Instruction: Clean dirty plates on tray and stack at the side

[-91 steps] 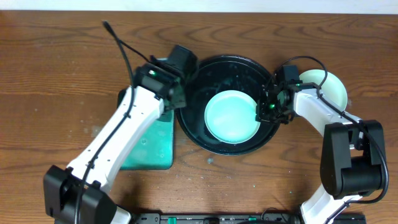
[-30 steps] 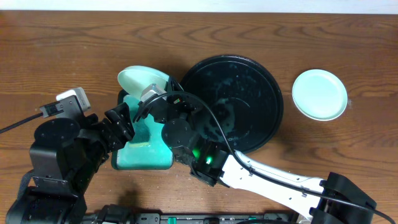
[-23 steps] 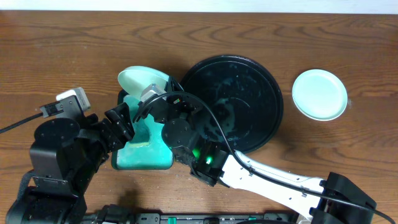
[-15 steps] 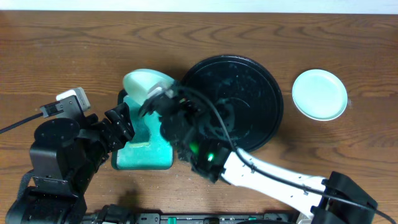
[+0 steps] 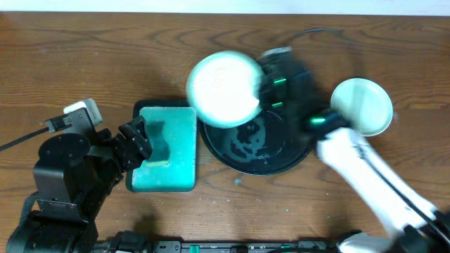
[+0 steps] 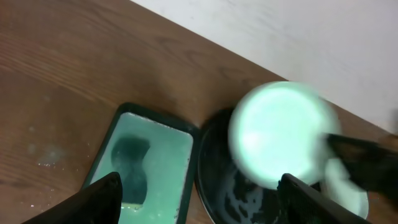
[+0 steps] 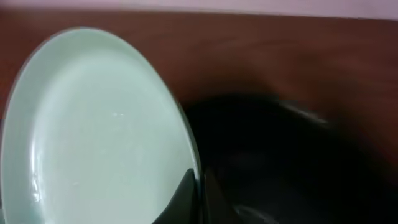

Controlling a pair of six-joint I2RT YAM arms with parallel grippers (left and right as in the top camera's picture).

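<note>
Above the left rim of the tray [image 5: 239,151] I see the plate [image 5: 225,88] held up off the table [image 5: 63,56]. The overhead view shows it as a blurred pale mint disc. My right gripper [image 7: 198,182] has it by the rim. The wrist view shows one finger on each face of the thin edge, with the jaws nearly closed and pinching it. The plate fills the left of that view, tilted, and its face is a plain pale mint. The dark tray lies behind it. The right arm [image 5: 365,176] reaches in from the lower right and is badly blurred, so I cannot make out the gripper itself from overhead.

The tray sits at the middle of the table, glossy black, with pale smears across its lower half. A second plate [image 5: 365,109] lies flat on the table just to the right of it, partly covered by the right arm. I cannot tell whether that is one plate or a stack.

The left gripper [image 6: 200,180] has its jaws spread wide with nothing between them. Its two fingertips [image 6: 102,196] frame the bottom of the left wrist view. That view looks down on a teal tray [image 6: 168,155], which lies just left of the black one. A sponge [image 6: 130,158] rests in the teal tray's left half. The left arm [image 5: 70,172] is at the lower left, its gripper by the teal tray's left edge.
</note>
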